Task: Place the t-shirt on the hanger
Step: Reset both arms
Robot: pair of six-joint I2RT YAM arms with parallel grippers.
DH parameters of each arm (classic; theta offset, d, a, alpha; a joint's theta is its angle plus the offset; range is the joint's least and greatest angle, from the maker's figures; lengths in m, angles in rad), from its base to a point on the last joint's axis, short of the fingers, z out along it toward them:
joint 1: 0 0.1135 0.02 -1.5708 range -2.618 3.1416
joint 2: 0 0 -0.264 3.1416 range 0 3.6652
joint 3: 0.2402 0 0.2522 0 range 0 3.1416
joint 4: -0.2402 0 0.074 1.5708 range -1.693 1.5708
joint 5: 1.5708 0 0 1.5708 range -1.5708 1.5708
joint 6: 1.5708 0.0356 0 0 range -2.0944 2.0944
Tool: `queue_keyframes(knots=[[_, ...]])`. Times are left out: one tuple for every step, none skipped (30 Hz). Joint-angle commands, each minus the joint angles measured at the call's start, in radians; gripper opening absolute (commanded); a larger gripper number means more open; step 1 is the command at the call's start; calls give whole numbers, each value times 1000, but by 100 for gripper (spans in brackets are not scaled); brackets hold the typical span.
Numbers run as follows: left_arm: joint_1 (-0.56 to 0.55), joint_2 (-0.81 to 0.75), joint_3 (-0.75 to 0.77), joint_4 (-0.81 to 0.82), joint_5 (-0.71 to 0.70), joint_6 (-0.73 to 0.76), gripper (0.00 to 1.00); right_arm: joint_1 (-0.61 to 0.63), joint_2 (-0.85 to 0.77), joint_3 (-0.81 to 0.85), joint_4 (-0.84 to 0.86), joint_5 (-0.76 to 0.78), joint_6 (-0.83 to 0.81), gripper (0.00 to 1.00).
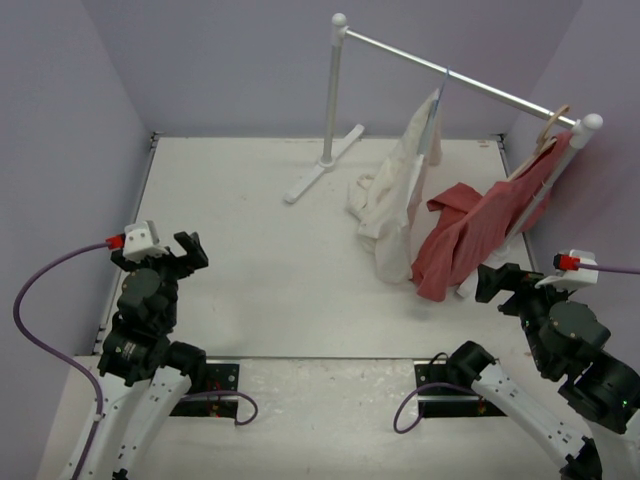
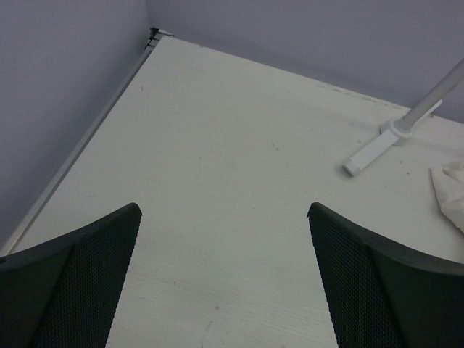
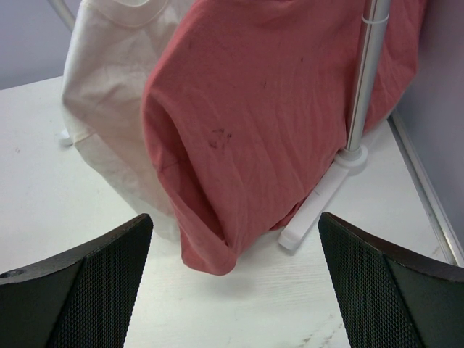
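The cream t-shirt (image 1: 395, 200) hangs from the thin light-blue wire hanger (image 1: 436, 118), whose hook sits on the white rail (image 1: 480, 88); its lower part bunches on the table. It also shows in the right wrist view (image 3: 109, 101). My right gripper (image 1: 497, 283) is open and empty, well above the table just in front of the hanging clothes (image 3: 233, 217). My left gripper (image 1: 187, 250) is open and empty at the table's left side, far from the shirt (image 2: 223, 209).
A red garment (image 1: 480, 225) hangs on a tan wooden hanger (image 1: 553, 125) at the rail's right end, right next to my right gripper (image 3: 268, 109). The rack's right post (image 3: 366, 72) and foot (image 3: 319, 203) stand in front of it. The left foot (image 2: 380, 148) is mid-table.
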Motion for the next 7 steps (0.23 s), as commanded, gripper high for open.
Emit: queue_keyframes(knots=[[-7,-4,-18,22,7,22,100,1,14,-5,22,23,16,99],[-7,-3,-18,23,8,22,100,2,14,-5,22,24,16,99],[-7,-3,-18,23,8,22,100,3,15,-5,22,25,17,99],[-7,-3,-18,22,8,22,100,2,14,-5,22,24,18,99],[-7,-4,-18,21,8,22,100,2,15,-5,21,25,18,99],[-7,-6,-18,21,8,22,100,3,16,-6,21,24,21,99],[-7,-6,-18,21,8,22,100,2,17,-5,21,24,22,99]])
